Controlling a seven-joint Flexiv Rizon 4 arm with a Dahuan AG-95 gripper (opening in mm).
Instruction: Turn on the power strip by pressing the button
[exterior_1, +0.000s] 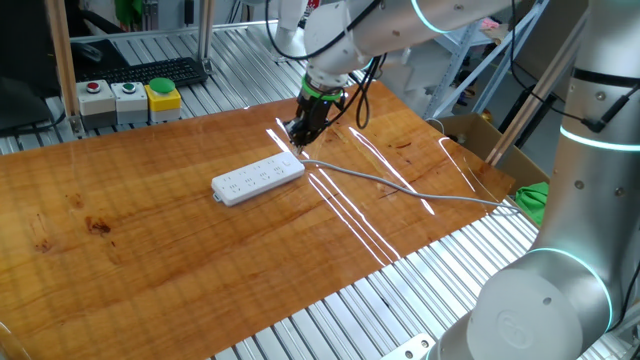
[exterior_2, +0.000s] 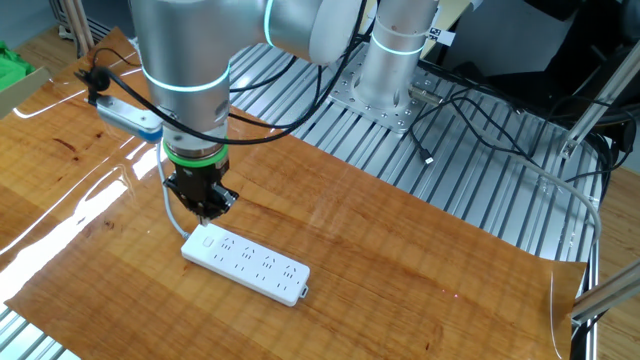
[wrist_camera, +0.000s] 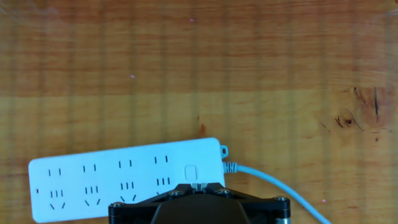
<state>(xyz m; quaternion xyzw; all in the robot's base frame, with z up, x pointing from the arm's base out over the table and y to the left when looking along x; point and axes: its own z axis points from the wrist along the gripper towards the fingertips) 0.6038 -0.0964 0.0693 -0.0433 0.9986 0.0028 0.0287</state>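
Note:
The white power strip (exterior_1: 258, 179) lies flat on the wooden table, with its grey cable (exterior_1: 400, 187) running off to the right. It also shows in the other fixed view (exterior_2: 245, 262) and in the hand view (wrist_camera: 124, 180). Its button (wrist_camera: 191, 172) is a small rounded rectangle at the cable end. My gripper (exterior_1: 297, 133) hangs just above that end, pointing down (exterior_2: 210, 212). In the hand view the fingertips (wrist_camera: 198, 185) are pressed together, right beside the button and empty.
A control box with coloured buttons (exterior_1: 130, 100) and a keyboard (exterior_1: 160, 70) stand behind the table. A cardboard box (exterior_1: 470, 135) and a green item (exterior_1: 535, 197) sit off the right edge. The cable (wrist_camera: 273, 183) trails away from the strip.

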